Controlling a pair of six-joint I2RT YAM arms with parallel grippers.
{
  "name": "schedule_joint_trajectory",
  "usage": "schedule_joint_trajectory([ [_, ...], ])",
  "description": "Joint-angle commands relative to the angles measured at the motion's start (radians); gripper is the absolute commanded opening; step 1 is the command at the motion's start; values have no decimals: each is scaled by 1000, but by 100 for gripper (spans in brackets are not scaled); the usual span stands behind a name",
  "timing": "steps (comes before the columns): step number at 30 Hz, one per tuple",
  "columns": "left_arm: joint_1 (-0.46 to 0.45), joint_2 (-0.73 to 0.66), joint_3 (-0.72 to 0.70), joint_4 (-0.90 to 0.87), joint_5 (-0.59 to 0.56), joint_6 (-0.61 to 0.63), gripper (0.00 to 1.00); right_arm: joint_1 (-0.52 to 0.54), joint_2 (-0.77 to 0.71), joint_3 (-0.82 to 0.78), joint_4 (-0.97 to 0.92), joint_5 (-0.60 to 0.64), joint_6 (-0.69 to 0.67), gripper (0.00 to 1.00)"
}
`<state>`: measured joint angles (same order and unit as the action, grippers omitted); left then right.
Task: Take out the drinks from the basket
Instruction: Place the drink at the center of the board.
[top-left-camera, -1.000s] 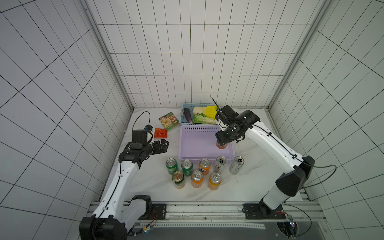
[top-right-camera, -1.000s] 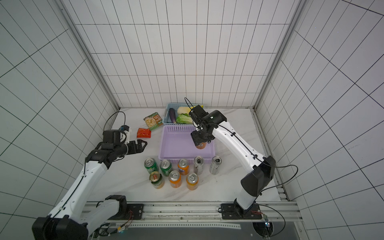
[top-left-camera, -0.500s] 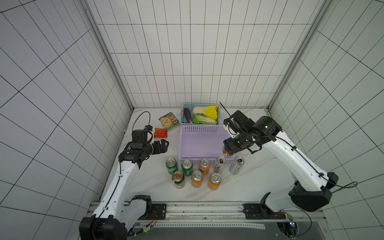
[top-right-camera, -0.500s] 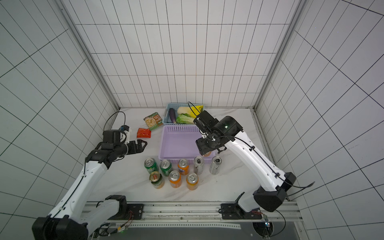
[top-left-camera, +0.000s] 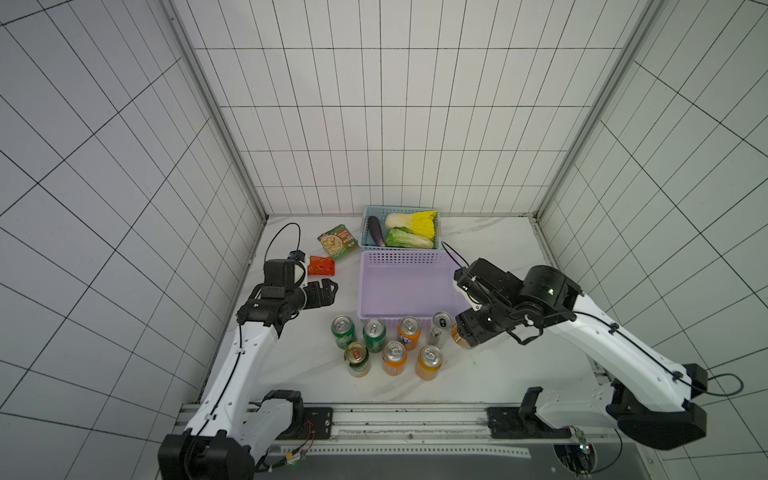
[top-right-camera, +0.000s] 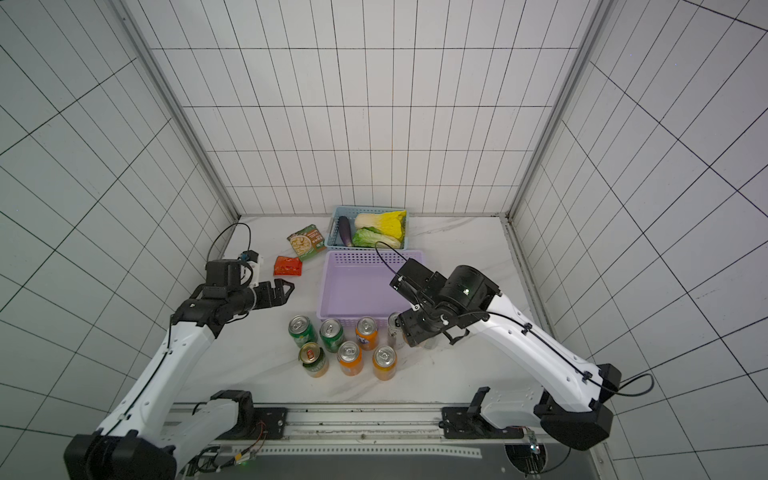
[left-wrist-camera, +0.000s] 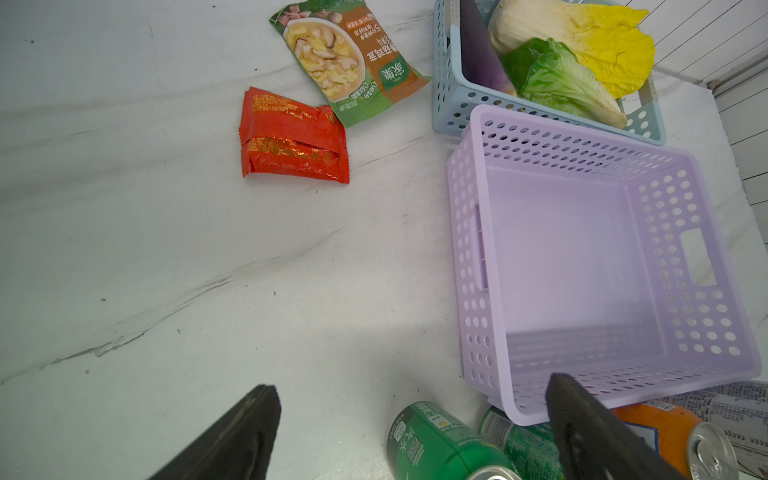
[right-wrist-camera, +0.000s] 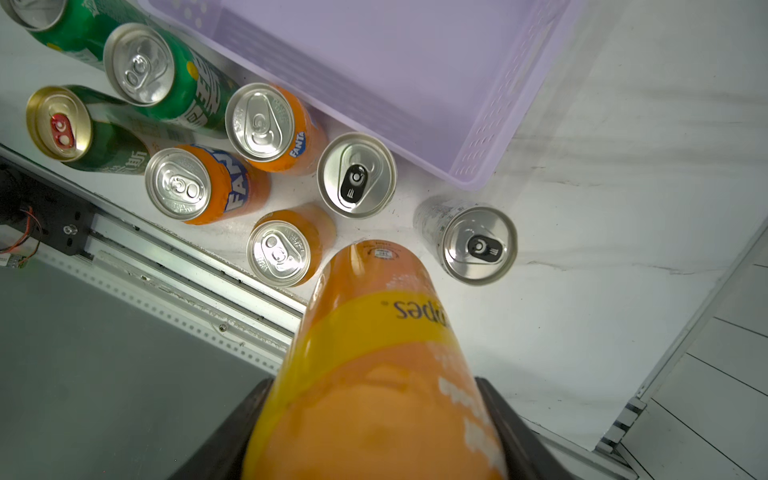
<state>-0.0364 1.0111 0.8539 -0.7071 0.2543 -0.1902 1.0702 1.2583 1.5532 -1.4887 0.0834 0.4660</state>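
Observation:
The lilac basket (top-left-camera: 405, 258) (top-right-camera: 361, 259) (left-wrist-camera: 469, 249) (right-wrist-camera: 478, 158) holds nothing. Several drinks stand on the table before its front wall: two green cans (top-left-camera: 343, 330), orange cans (top-left-camera: 394, 357) (right-wrist-camera: 266, 122), a slim silver can (top-left-camera: 440, 328) and a dark green can with a red-gold top (top-left-camera: 357, 358) (right-wrist-camera: 60, 124). A second silver can (right-wrist-camera: 478, 245) stands further right. My right gripper (top-left-camera: 469, 332) (right-wrist-camera: 374, 415) is shut on another orange can (top-left-camera: 456, 337) (right-wrist-camera: 374, 353), held above the table by the basket's front right corner. My left gripper (top-left-camera: 328, 291) (top-right-camera: 286, 291) (left-wrist-camera: 411, 384) hangs open left of the basket, holding nothing.
A light blue basket (top-left-camera: 365, 224) of vegetables sits behind the lilac one. A green snack packet (top-left-camera: 338, 242) and a red one (top-left-camera: 321, 266) lie at the back left. The metal rail (top-left-camera: 374, 419) runs along the table's front edge, close to the cans.
My right arm has carried the orange can out of the basket, forward and to the right past its front right corner. The left arm has not moved.

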Motion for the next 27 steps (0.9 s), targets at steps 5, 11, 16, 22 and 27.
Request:
schedule_joint_trajectory([
  [5, 4, -3, 5, 3, -20, 15, 98, 57, -108, -161, 124, 4, 124, 68],
  [11, 5, -6, 6, 0, -23, 15, 98, 66, -131, -296, 199, 29, 148, 68],
  [16, 4, -5, 6, -2, -25, 15, 98, 68, -132, -390, 258, 44, 156, 68],
  [22, 5, -6, 6, -2, -26, 15, 98, 68, -145, -476, 325, 53, 172, 68],
  [27, 4, -5, 5, -1, -27, 15, 98, 69, -148, -516, 347, 52, 185, 68],
])
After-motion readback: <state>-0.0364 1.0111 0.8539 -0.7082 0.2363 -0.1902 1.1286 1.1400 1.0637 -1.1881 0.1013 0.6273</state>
